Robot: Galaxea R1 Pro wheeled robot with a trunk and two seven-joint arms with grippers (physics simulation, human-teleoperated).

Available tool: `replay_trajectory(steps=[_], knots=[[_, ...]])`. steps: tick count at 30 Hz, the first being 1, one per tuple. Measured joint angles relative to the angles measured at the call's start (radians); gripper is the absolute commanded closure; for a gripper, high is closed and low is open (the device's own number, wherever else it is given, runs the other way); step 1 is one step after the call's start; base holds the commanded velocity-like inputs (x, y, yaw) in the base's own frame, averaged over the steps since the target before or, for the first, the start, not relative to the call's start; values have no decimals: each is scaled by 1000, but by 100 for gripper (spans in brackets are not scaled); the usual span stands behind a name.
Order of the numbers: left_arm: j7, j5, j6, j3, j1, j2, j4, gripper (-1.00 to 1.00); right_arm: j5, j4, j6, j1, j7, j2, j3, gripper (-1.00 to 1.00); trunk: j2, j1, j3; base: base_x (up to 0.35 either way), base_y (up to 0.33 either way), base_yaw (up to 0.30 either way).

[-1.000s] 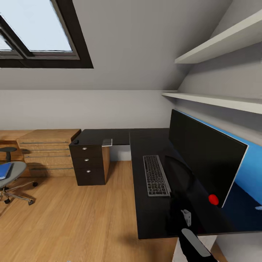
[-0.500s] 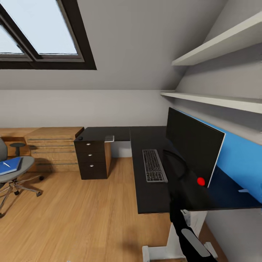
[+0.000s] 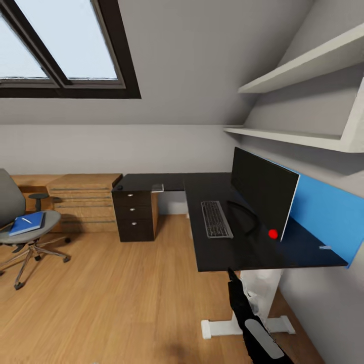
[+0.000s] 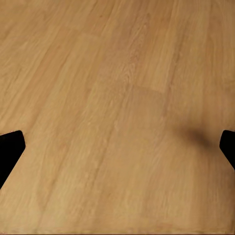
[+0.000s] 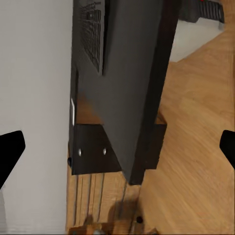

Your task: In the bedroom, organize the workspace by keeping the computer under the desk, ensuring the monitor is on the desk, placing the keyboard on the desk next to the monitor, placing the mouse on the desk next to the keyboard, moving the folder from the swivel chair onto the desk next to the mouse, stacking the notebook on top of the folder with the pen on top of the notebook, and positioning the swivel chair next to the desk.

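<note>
Backing off, the camera now takes in more of the room: the bench shows its whole near edge and white leg at centre right, where a second ago that edge sat lower in the picture, and the chair has come fully in at the left edge. On the chair seat lies the blue folder with a pen on top; I cannot tell a separate notebook from it. On the bench the monitor stands upright at right of centre, a red dot near its lower corner, with the keyboard just beside it on the left. A dark drawer unit sits under the far corner of the bench, a wooden chest to its left. The right arm hangs at bottom centre, below the bench edge. In both wrist views the fingertips sit wide apart at the frame edges, so the left jaws and the right jaws are spread with nothing between them; the left looks at bare floor, the right at the bench end and drawers.
</note>
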Motion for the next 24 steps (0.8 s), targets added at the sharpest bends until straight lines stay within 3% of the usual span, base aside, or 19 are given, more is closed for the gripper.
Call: replay_trajectory(steps=[3, 5, 6, 7, 11, 16, 22, 24], knots=[[0, 0, 0, 0, 0, 1, 0, -100, 113, 9, -1, 0, -1, 33, 3, -100, 0, 0, 0, -190, 240, 0], [0, 1, 0, 0, 0, 1, 0, -100, 226, 12, -1, 0, -3, 64, 4, -100, 0, -1, 0, -71, 296, 0], [0, 1, 0, 1, 0, 1, 0, -100, 257, 13, -1, 0, -5, 72, 4, -100, 0, -1, 0, -10, 311, 0], [1, 1, 0, 1, 0, 1, 0, -100, 315, 14, -1, 0, -12, 88, 4, -100, 0, -1, 0, 17, 314, 0], [3, 1, 0, 1, 0, 1, 0, -100, 476, 21, -2, 0, -61, 126, 5, -100, 0, -1, 0, 101, 314, 0], [4, 1, 0, 1, 0, 1, 0, -100, 600, 24, -2, 0, -110, 148, 5, -100, 0, -1, 0, 184, 290, 0], [5, 1, 0, 1, 0, 1, 0, -100, 691, 24, 0, 0, -144, 156, 13, -100, 0, -1, 0, 241, 252, 0], [5, 1, 0, 1, 0, 2, 0, -100, 745, 24, 1, 0, -173, 158, 34, -100, 0, -1, 0, 269, 207, 0]])
